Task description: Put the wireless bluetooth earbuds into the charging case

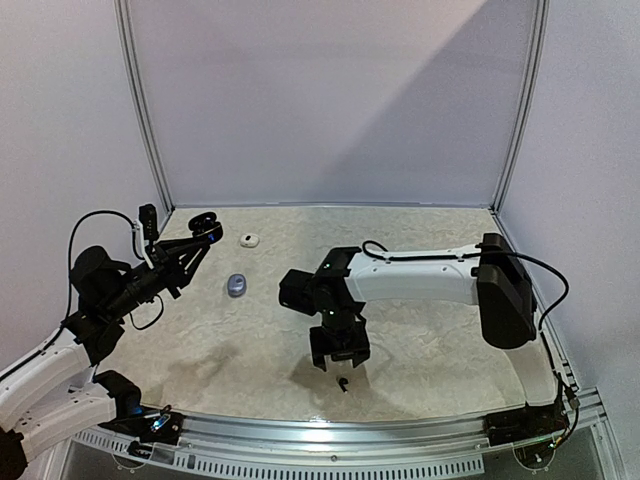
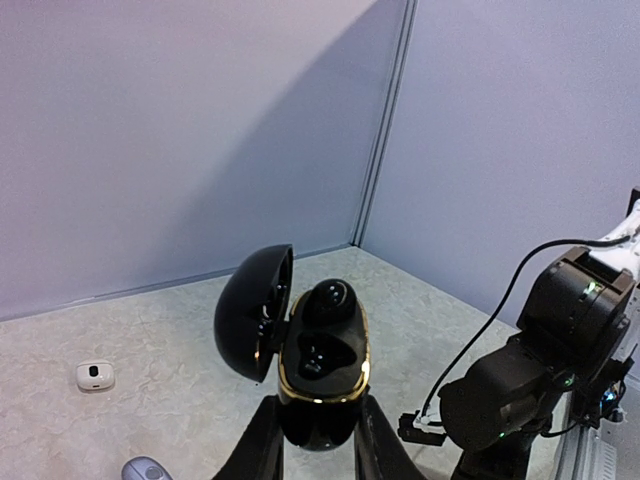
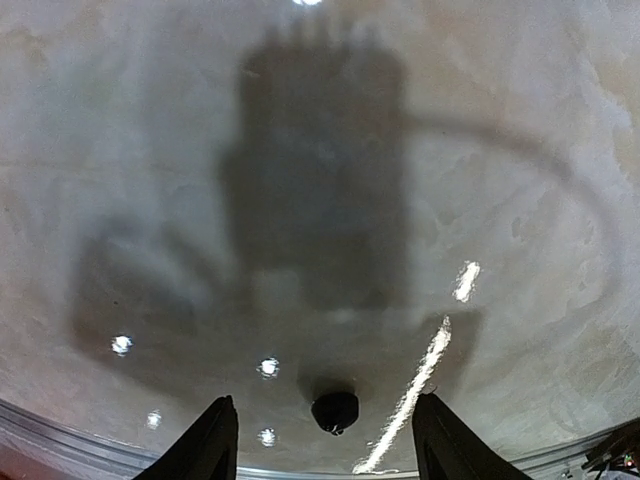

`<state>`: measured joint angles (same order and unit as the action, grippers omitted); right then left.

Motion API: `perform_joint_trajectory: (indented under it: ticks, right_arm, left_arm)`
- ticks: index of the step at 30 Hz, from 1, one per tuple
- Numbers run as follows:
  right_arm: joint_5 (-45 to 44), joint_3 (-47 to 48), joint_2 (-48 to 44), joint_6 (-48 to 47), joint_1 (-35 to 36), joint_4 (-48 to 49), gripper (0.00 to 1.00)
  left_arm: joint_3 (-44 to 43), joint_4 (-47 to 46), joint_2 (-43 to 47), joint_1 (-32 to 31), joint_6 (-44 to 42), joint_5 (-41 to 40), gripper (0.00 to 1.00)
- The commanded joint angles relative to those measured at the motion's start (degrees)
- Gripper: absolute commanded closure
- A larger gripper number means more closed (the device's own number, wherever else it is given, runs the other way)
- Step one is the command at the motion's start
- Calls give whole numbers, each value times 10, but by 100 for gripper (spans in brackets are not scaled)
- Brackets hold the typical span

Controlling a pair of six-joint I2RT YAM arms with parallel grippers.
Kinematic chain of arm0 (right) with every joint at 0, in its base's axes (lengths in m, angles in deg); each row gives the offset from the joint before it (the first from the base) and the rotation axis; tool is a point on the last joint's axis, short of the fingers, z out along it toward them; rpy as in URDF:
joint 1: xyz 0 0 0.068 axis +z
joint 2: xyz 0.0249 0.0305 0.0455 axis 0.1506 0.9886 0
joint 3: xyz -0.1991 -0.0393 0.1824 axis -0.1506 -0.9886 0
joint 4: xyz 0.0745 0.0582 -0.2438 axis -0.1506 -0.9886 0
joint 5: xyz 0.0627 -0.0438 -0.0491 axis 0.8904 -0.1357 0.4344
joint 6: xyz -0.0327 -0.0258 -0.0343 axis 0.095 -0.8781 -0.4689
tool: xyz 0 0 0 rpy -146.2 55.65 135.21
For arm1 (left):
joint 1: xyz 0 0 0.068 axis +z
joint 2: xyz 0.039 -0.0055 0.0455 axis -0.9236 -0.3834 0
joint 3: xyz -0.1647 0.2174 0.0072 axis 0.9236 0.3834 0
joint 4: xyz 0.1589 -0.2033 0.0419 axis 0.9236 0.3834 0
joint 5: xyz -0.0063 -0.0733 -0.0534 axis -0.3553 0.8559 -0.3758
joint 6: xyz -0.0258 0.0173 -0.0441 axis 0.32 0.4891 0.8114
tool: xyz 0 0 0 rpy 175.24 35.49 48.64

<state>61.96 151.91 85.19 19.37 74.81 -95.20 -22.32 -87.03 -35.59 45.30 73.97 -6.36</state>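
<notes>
My left gripper [image 2: 320, 418] is shut on the base of a glossy black charging case [image 2: 322, 385] with a gold rim and holds it up above the table. The lid [image 2: 252, 312] hangs open to the left. One black earbud [image 2: 330, 298] sits in the upper socket; the lower socket [image 2: 318, 358] is empty. In the top view the case [image 1: 206, 226] is at the far left. A second black earbud [image 3: 335, 410] lies on the table between the fingers of my open right gripper [image 3: 325, 402], which points down just above it. That earbud [image 1: 343, 384] lies near the table's front edge, just in front of the right gripper [image 1: 338, 352].
A small white object [image 1: 249, 239] with a dark dot lies at the back left, also in the left wrist view [image 2: 94, 375]. A blue-grey oval object [image 1: 237, 285] lies left of centre. The metal front rail [image 1: 330, 432] runs close in front of the earbud. The right arm [image 2: 540, 370] stands to the case's right.
</notes>
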Motion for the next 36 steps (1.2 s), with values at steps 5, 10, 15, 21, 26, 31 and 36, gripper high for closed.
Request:
perform_joint_trajectory:
  ticks: [5,10,15,21,26,31,36]
  right_arm:
    - [54,-76,16,30,1,55,53]
    - [65,-74,27,16,1,74,67]
    - [67,-75,29,13,2,63,70]
    - [69,-64,32,7,10,43,70]
    - [68,-46,45,-5,20,24,70]
    - [59,-40,46,-19,21,19,71]
    - [43,-40,48,-38,21,13,74]
  left_arm:
    - [3,-11,0,-6,-3,5,100]
    - [3,-11,-1,-6,-4,4,100]
    - [3,-11,-1,-6,-5,4,100]
    - [3,-11,-2,-7,-4,4,100]
    - [3,-12,-2,-6,-2,4,100]
    - [4,-13,-3,-6,-2,5,100]
    - [4,-13,-3,-6,-1,5,100]
